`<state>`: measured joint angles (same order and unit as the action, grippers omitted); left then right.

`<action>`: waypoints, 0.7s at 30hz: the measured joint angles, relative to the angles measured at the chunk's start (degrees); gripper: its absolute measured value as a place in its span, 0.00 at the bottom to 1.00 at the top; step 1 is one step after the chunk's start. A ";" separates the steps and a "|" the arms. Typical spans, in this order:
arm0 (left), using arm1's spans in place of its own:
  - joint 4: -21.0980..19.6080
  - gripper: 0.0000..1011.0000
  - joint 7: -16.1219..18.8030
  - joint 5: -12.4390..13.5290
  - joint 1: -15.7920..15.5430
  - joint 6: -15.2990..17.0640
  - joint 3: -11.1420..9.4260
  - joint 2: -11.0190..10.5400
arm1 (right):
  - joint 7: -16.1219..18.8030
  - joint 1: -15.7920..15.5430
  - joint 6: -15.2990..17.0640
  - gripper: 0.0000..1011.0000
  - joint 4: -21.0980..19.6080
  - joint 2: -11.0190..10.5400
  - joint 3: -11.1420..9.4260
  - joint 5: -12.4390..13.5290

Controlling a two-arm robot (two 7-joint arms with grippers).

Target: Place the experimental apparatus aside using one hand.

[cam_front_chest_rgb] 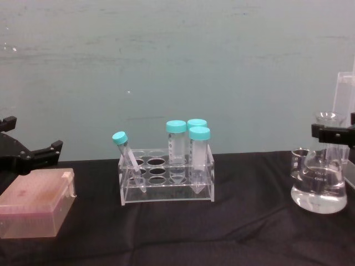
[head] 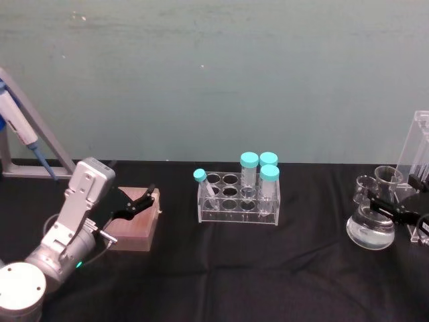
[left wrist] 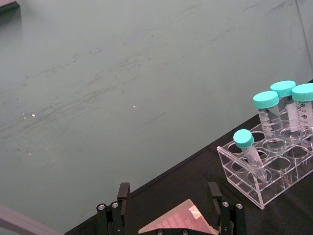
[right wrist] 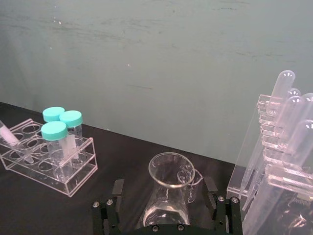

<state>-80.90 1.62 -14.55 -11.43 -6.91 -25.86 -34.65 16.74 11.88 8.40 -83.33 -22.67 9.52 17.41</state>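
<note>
I am straddling the clear glass conical flask's (right wrist: 168, 196) neck with my right black two-fingered gripper (right wrist: 166, 196), fingers wide; I should centre before closing.

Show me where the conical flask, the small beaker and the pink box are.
conical flask (cam_front_chest_rgb: 318, 191), chest view, on its wide lower body.
small beaker (head: 362, 188), head view, on its glass wall.
pink box (cam_front_chest_rgb: 34, 206), chest view, on its top face.
</note>
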 joint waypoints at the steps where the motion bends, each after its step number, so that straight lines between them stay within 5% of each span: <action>1: 0.00 0.99 0.00 0.00 0.00 0.00 0.00 0.00 | -0.07 -0.77 0.30 0.99 -1.04 -0.19 -0.35 0.23; 13: 0.00 0.99 0.00 0.00 0.00 0.00 0.00 0.00 | -0.24 -6.21 1.48 0.99 -8.04 -2.03 -2.39 1.66; 21: 0.00 0.99 0.00 0.00 0.00 0.00 0.00 0.00 | 4.30 -6.57 -0.76 0.99 -8.78 -3.76 -1.33 3.21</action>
<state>-80.90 1.62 -14.55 -11.43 -6.91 -25.86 -34.65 21.04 5.30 7.64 -92.11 -26.43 8.19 20.62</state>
